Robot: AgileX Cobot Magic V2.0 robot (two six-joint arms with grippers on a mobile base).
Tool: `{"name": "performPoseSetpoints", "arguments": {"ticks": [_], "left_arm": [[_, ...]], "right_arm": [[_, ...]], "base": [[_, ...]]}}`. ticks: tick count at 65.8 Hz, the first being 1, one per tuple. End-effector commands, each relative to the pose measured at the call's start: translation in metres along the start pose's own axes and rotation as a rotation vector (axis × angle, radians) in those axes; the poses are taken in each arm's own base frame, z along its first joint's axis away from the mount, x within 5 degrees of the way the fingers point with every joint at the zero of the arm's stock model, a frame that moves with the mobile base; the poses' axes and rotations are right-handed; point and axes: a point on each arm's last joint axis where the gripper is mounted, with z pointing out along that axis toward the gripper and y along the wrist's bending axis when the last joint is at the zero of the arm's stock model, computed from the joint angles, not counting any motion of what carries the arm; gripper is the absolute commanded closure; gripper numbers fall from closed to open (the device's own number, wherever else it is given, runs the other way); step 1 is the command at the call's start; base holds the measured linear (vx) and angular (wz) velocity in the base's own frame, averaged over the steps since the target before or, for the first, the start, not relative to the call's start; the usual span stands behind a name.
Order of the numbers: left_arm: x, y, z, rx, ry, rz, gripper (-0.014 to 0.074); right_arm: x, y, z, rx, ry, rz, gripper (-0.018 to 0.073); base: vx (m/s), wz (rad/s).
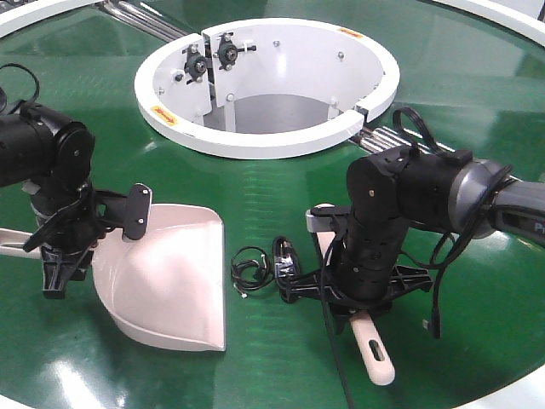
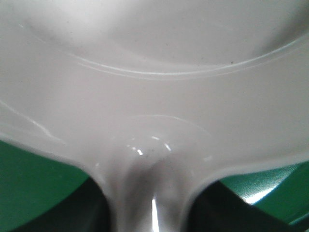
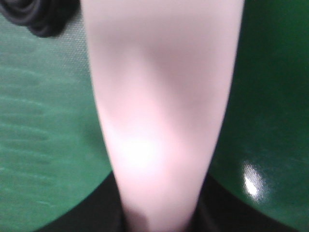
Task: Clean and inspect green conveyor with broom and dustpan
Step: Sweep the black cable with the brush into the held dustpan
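Note:
The green conveyor (image 1: 464,94) fills the front view. The pink-beige dustpan (image 1: 174,277) lies on it at left, its mouth facing right. My left gripper (image 1: 61,256) is shut on the dustpan's handle. In the left wrist view the dustpan (image 2: 154,72) fills the frame, with that gripper (image 2: 152,215) closed round the handle's neck. My right gripper (image 1: 358,290) is shut on the broom (image 1: 375,351), whose handle end sticks out toward the front. In the right wrist view the broom (image 3: 159,96) runs up from this gripper (image 3: 159,215).
A tangle of black cable with a small plug (image 1: 266,266) lies on the belt between the dustpan's mouth and the right gripper; it also shows in the right wrist view (image 3: 38,14). The white ring opening (image 1: 264,141) lies behind, with silver rails (image 1: 145,17) beyond it.

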Motion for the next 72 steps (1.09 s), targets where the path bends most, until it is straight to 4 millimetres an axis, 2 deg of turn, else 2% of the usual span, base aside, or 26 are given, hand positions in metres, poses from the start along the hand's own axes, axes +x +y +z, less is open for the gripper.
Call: {"name": "performPoseSetpoints", "arguments": {"ticks": [1, 24, 34, 44, 56, 72], "left_arm": [[0.003, 0.002, -0.024, -0.078, -0.027, -0.02, 0.0602], [0.003, 0.002, -0.024, -0.078, -0.027, -0.02, 0.0602], [0.003, 0.002, -0.024, -0.078, -0.027, -0.02, 0.0602], [0.003, 0.002, -0.024, -0.078, -0.027, -0.02, 0.0602], [0.003, 0.002, -0.024, -0.078, -0.027, -0.02, 0.0602], [0.003, 0.002, -0.024, -0.078, -0.027, -0.02, 0.0602]], "right_arm": [[-0.002, 0.001, -0.019, -0.03, -0.065, -0.006, 0.0564], [-0.009, 0.005, -0.013, -0.026, -0.039, -0.028, 0.0564], [-0.014, 0.015, -0.014, -0.04, -0.009, -0.071, 0.0564], [-0.016, 0.028, -0.005, -0.027, 0.059, -0.103, 0.0564], [-0.016, 0.063, 0.002, -0.08, 0.081, -0.191, 0.0564], [-0.018, 0.126, -0.011, -0.191, 0.031, -0.325, 0.0564]], "base": [[0.0, 0.0], [0.0, 0.0], [0.0, 0.0], [0.0, 0.0], [0.0, 0.0], [0.0, 0.0]]}}
